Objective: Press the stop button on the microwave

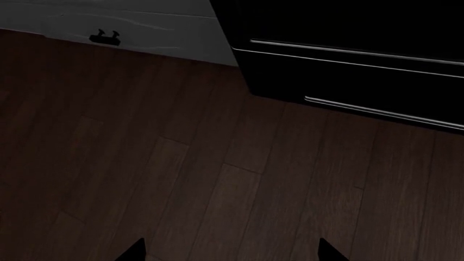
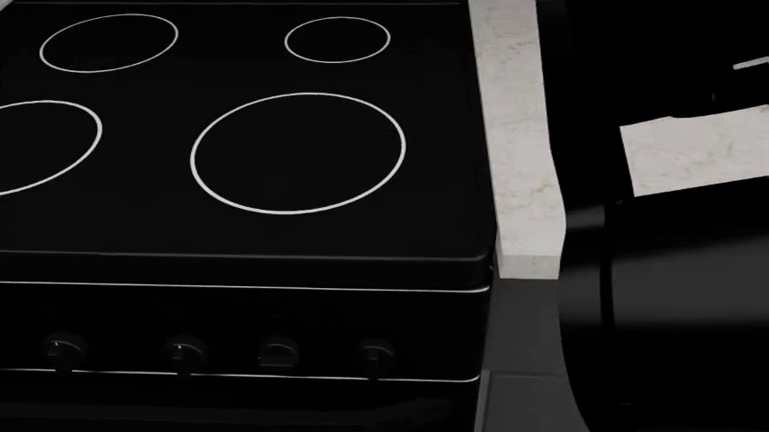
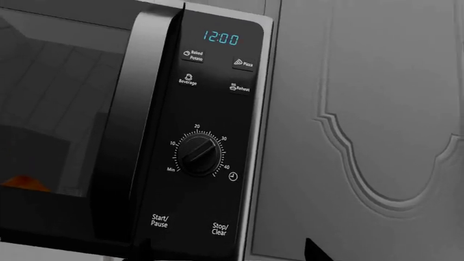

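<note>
The microwave (image 3: 108,136) fills the right wrist view, with its black control panel (image 3: 210,136) facing the camera. The clock reads 12:00 above a round timer dial (image 3: 197,154). The Stop/Clear button (image 3: 219,229) is at the panel's lower corner, beside Start/Pause (image 3: 160,221). My right gripper (image 3: 228,255) is open and empty; one fingertip (image 3: 313,251) shows over the cabinet, the other is barely visible against the panel, and Stop/Clear lies just beyond the gap. My left gripper (image 1: 232,255) is open and empty, pointing down at the floor. The microwave does not show in the head view.
A grey panelled cabinet door (image 3: 377,125) stands beside the microwave. The head view shows a black cooktop (image 2: 240,135) with ring burners, several knobs (image 2: 279,351), a pale counter strip (image 2: 523,153) and a large dark blurred shape (image 2: 673,270) at the right. Dark wood floor (image 1: 181,179) and black drawer fronts (image 1: 348,65) lie below the left gripper.
</note>
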